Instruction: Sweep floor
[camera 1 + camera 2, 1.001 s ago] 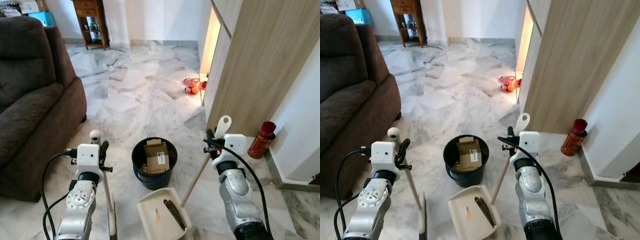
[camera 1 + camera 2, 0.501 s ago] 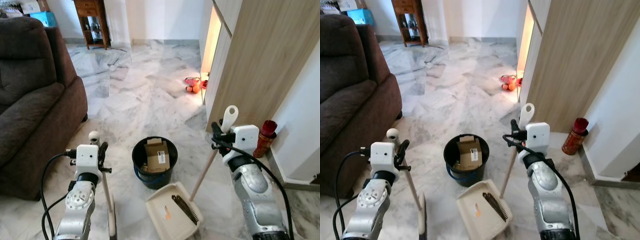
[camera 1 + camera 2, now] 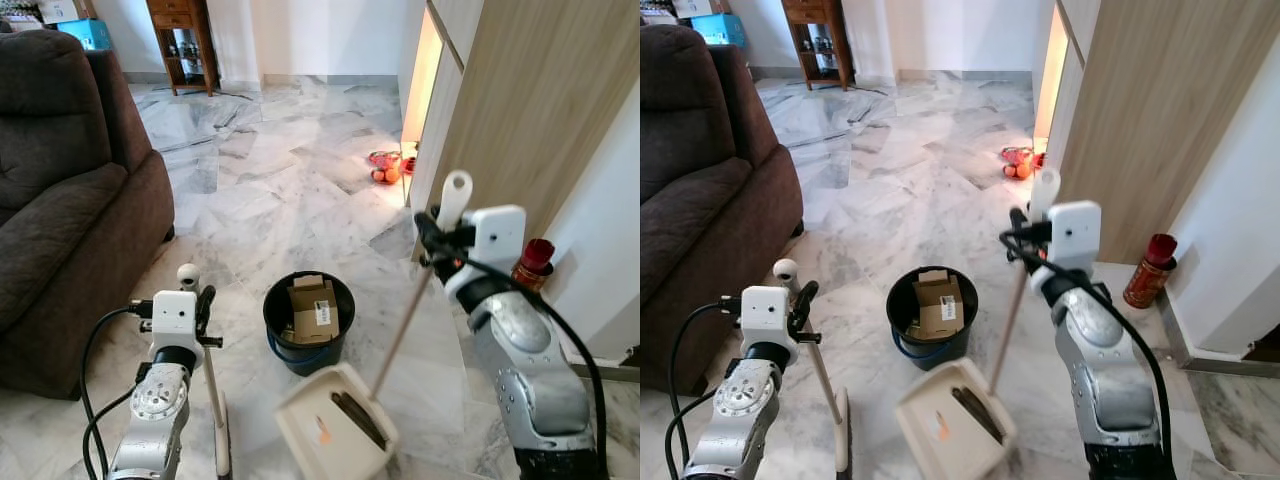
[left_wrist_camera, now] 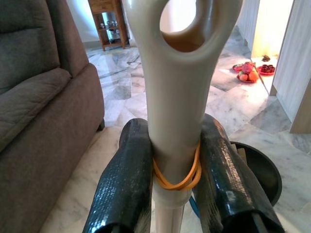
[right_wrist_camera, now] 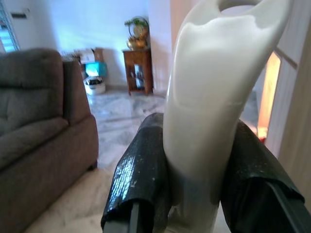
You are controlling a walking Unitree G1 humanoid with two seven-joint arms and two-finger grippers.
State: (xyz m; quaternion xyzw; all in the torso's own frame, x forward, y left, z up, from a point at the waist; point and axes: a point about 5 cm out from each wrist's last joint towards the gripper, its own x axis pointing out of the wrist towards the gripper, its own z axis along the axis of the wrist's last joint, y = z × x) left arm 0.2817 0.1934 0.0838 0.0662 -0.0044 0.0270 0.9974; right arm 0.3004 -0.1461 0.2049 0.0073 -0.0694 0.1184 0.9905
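Where bin (image 3: 308, 322) fronts dustpan (image 3: 333, 432), sofa (image 3: 70, 200) alongside.

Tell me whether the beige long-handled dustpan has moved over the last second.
Yes. The right gripper has raised the beige long-handled dustpan, tilting its pan toward the black round bin that stands in its place.

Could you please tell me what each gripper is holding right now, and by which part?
The left gripper clamps the broom near its handle top; the right gripper clamps the dustpan just below its handle's top end.
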